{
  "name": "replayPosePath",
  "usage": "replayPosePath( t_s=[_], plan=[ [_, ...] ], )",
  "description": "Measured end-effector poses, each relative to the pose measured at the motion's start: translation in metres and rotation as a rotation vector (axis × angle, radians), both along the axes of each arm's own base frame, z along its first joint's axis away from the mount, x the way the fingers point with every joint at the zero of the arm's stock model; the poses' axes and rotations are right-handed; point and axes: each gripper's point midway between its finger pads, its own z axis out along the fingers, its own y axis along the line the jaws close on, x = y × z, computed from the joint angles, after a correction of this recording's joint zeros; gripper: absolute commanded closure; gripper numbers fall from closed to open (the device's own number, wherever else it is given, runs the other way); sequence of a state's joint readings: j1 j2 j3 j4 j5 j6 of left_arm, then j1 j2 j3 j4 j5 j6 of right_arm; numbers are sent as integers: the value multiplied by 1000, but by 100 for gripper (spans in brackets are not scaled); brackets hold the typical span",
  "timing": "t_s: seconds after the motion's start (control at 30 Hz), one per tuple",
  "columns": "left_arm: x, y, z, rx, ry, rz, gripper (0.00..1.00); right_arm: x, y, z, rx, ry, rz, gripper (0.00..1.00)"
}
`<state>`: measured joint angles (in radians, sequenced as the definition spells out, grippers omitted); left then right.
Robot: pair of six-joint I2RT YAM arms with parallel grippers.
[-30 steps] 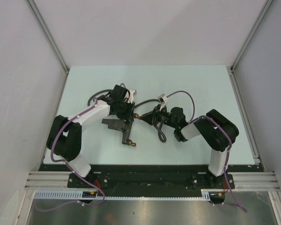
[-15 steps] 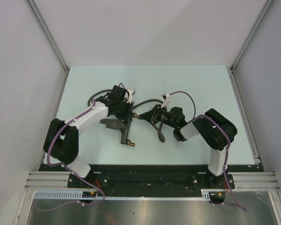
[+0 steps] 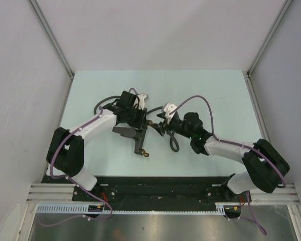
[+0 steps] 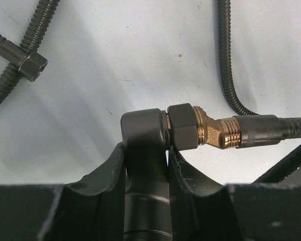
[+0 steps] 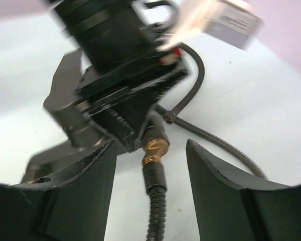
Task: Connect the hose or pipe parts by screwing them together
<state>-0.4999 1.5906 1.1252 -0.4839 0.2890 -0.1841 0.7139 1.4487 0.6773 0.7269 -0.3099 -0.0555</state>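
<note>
Left of centre, left gripper [image 4: 146,150] clamps the forked fitting [image 4: 183,131] steady — right gripper [image 5: 150,144], jaws spread, straddles the hose [image 5: 154,175] end.

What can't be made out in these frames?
Top external: brass threaded joint too small; thread engagement unreadable.
Left wrist: lower body of the dark-grey rigid fitting hidden between the left pincer fingers.
Right wrist: black housing above the joint motion-blurred; dark-grey corrugated hose cut off by bottom edge.

The white bracket on the left gripper is blurred.
</note>
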Motion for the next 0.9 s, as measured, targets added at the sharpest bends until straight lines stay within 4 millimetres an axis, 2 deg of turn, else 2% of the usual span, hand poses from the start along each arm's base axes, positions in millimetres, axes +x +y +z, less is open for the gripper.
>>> replayPosePath(
  t_s=[0.1,0.23,0.43,0.6,0.63,0.67,0.73,0.77,0.8,0.87,0.9],
  plan=[
    [0,2,0,-1,5,4,100,-17,7,-7,-196,-200,47,39],
    [0,5,-2,8,21,10,100,-33,12,-27,-449,-412,99,39],
    [-3,6,-4,16,40,10,100,-26,7,-46,-727,-597,72,43],
    [-4,6,-3,12,46,8,100,-12,6,-65,-882,-661,56,52],
    [-4,6,-3,12,46,8,100,-9,5,-68,-908,-671,54,55],
    [-4,7,-3,13,47,8,100,-8,6,-69,-919,-675,52,64],
    [-4,8,-4,16,52,10,100,-3,7,-69,-943,-693,43,75],
    [-5,8,-4,18,54,10,100,0,9,-67,-942,-697,37,87],
    [-5,9,-5,19,55,12,100,1,10,-66,-943,-699,35,92],
    [-3,12,-5,31,45,10,100,2,12,-69,-950,-695,44,100],
    [-3,13,-6,33,47,12,100,3,14,-71,-946,-689,45,100]
  ],
)
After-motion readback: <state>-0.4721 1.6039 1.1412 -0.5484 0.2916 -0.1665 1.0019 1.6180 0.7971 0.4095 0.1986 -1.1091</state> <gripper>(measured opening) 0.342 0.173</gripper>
